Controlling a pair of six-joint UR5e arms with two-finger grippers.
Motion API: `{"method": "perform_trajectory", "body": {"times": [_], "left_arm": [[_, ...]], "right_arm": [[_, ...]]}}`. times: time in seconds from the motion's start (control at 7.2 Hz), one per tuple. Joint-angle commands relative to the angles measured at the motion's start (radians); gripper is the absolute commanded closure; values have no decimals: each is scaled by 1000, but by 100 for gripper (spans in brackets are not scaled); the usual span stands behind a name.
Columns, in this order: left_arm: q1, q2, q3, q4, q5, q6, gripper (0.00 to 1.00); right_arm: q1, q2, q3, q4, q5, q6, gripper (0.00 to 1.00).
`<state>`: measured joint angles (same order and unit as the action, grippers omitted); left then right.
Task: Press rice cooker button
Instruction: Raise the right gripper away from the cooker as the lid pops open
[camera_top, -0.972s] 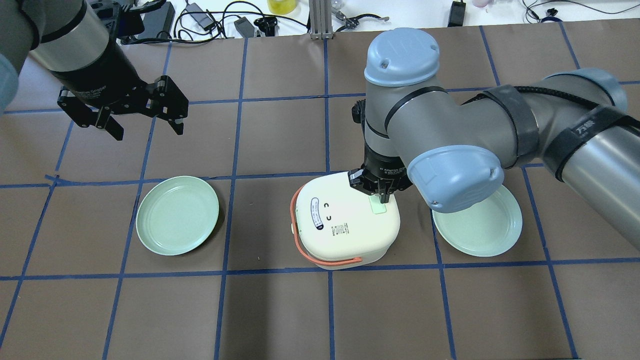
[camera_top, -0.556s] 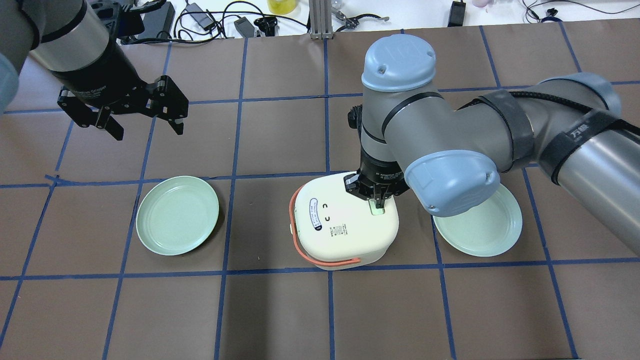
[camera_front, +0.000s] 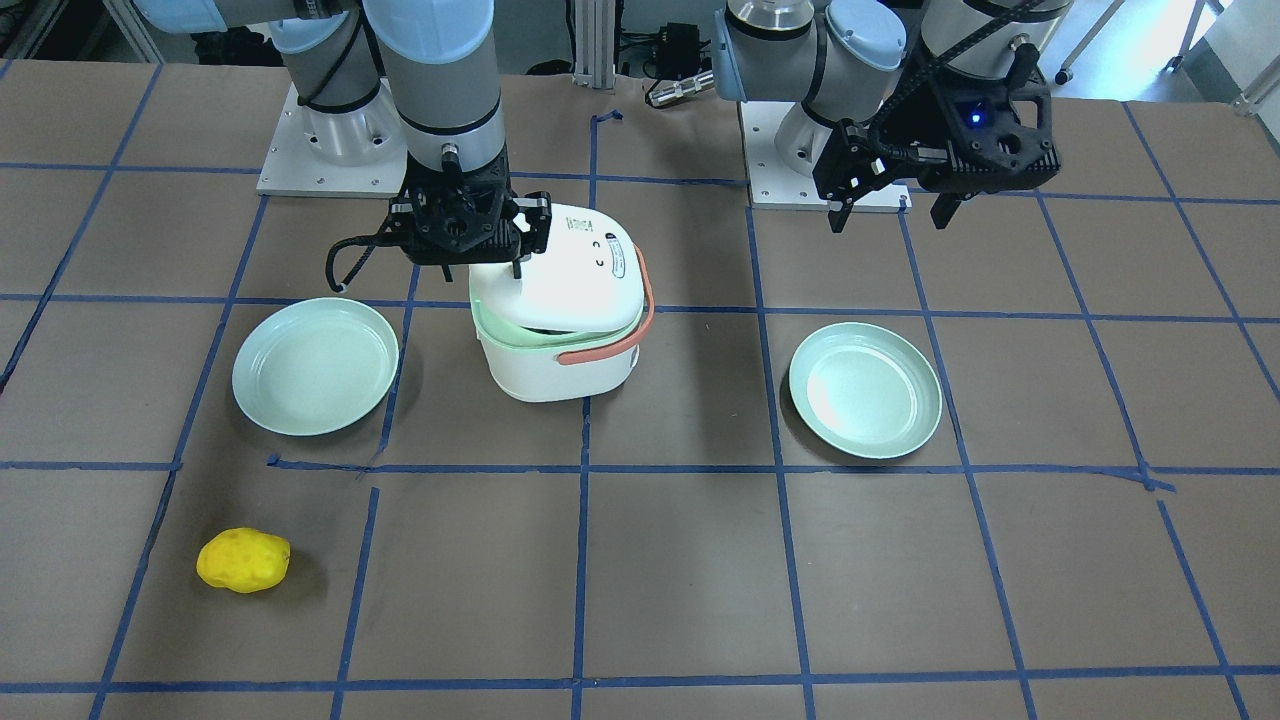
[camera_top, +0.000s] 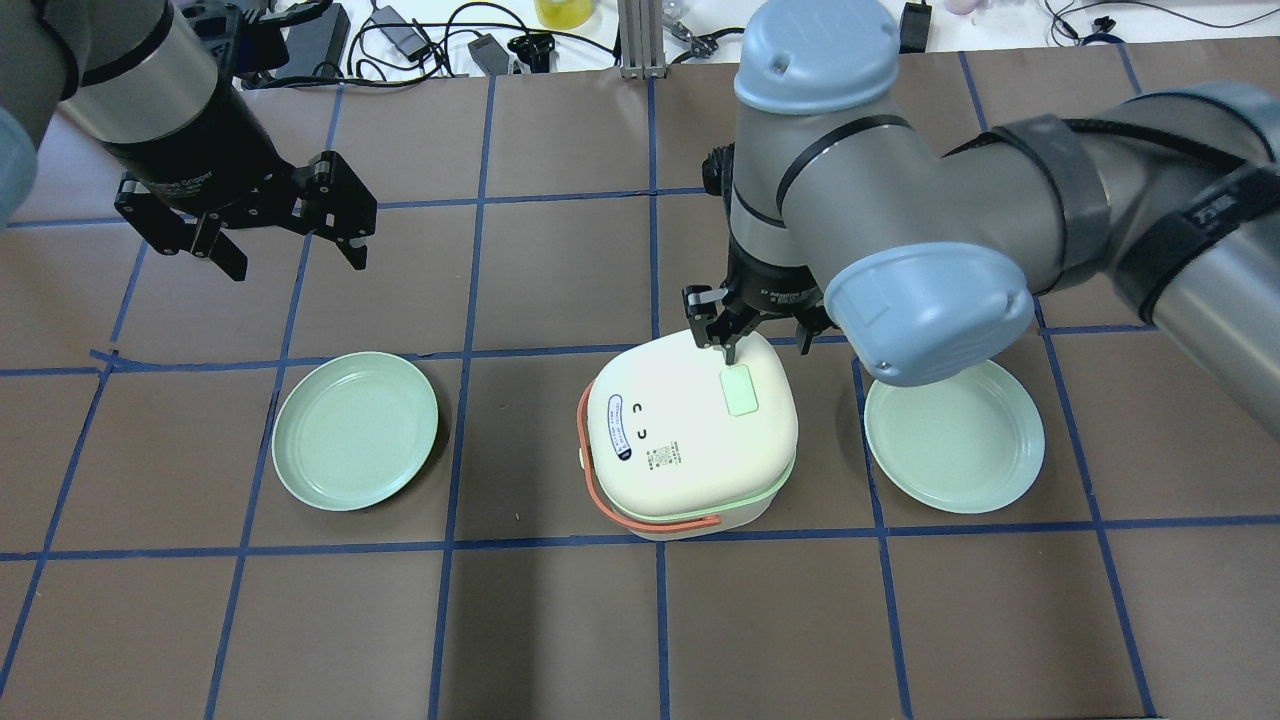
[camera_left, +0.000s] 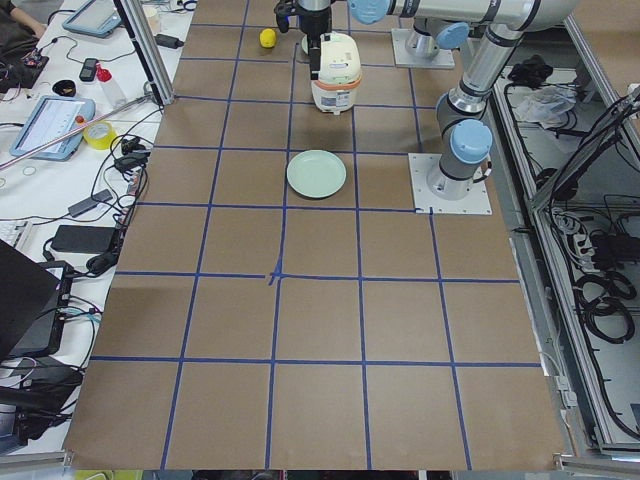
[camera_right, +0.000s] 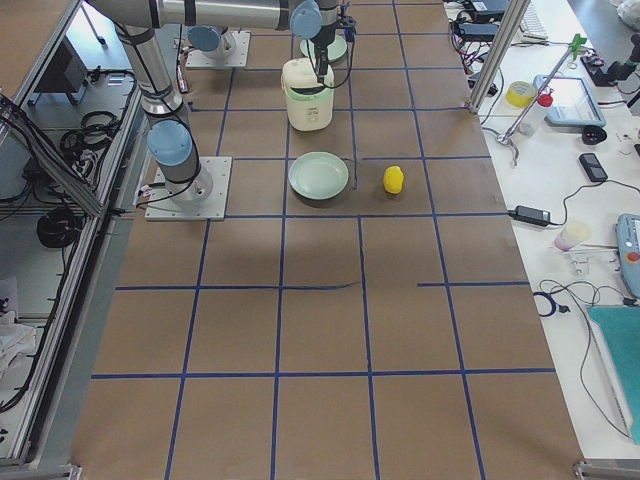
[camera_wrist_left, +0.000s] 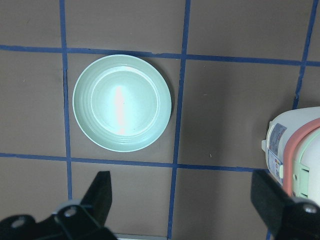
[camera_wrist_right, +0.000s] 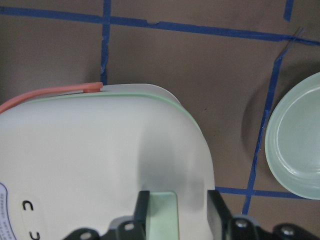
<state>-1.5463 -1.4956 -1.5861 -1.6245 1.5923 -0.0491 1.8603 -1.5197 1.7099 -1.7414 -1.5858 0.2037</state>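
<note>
The white rice cooker (camera_top: 690, 450) with an orange handle (camera_top: 600, 490) stands mid-table. Its lid (camera_front: 565, 280) is tilted up, with a dark gap under it in the front-facing view. The pale green button (camera_top: 738, 390) is on the lid. My right gripper (camera_top: 745, 345) hovers just over the lid's far edge, off the button, fingers apart and empty. In the right wrist view the button (camera_wrist_right: 163, 212) shows between the fingers (camera_wrist_right: 141, 207). My left gripper (camera_top: 297, 267) is open and empty, high at the far left.
One green plate (camera_top: 355, 430) lies left of the cooker and another (camera_top: 955, 450) lies right of it, partly under my right arm. A yellow lumpy object (camera_front: 243, 560) lies near the operators' side. Cables and gear line the far edge.
My right gripper has lifted off the button and drawn back toward the lid's far edge, its fingers now apart. The lid has sprung up. The left arm has not moved.
</note>
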Motion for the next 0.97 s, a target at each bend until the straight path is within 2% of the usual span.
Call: {"method": "perform_trajectory", "body": {"times": [0.0,0.14,0.42,0.83], "left_arm": [[0,0,0,0,0,0,0],[0,0,0,0,0,0,0],[0,0,0,0,0,0,0],[0,0,0,0,0,0,0]], "right_arm": [[-83,0,-113,26,-7,-6,0],[-143,0,-172,67,-3,-44,0],[-232,0,-229,76,7,-139,0],[-303,0,-308,169,9,-147,0]]}}
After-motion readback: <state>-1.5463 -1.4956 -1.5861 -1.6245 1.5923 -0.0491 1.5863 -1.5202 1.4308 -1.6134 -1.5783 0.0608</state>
